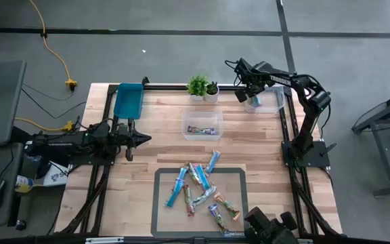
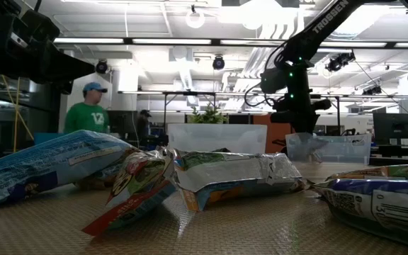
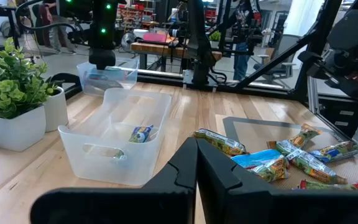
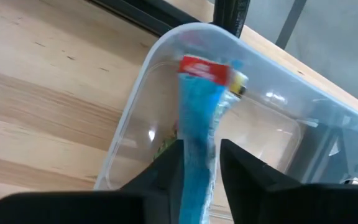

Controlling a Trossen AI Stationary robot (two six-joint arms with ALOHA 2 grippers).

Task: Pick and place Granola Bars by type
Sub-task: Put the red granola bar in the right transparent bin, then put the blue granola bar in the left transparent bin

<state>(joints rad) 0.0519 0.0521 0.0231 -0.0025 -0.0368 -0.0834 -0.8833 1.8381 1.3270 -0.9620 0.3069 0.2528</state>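
Several granola bars (image 1: 202, 190) lie piled on a grey mat at the table's near side, also showing in the low view (image 2: 211, 173) and the left wrist view (image 3: 284, 158). One bar (image 1: 202, 129) lies in the clear centre bin (image 3: 104, 155). My right gripper (image 1: 251, 100) hangs over a clear bin (image 4: 166, 43) at the far right corner, shut on a light blue bar with a red end (image 4: 197, 118). My left gripper (image 1: 144, 139) waits shut and empty above the table's left side, pointing toward the centre bin. My right gripper (image 4: 201, 144) pinches the light blue bar between its two fingers near one end (image 4: 197, 158). The fingers lie along the bar and point down from above. The bar hangs below them, and its red end (image 4: 207, 68) reaches into the bin's opening. I cannot tell whether that end touches the bin.
Two potted plants (image 1: 202, 87) stand at the far edge between the bins. A blue tray (image 1: 128, 100) sits at the far left corner. Bare wood lies between the mat (image 1: 161, 176) and the centre bin. People stand in the room beyond the table (image 2: 87, 113).
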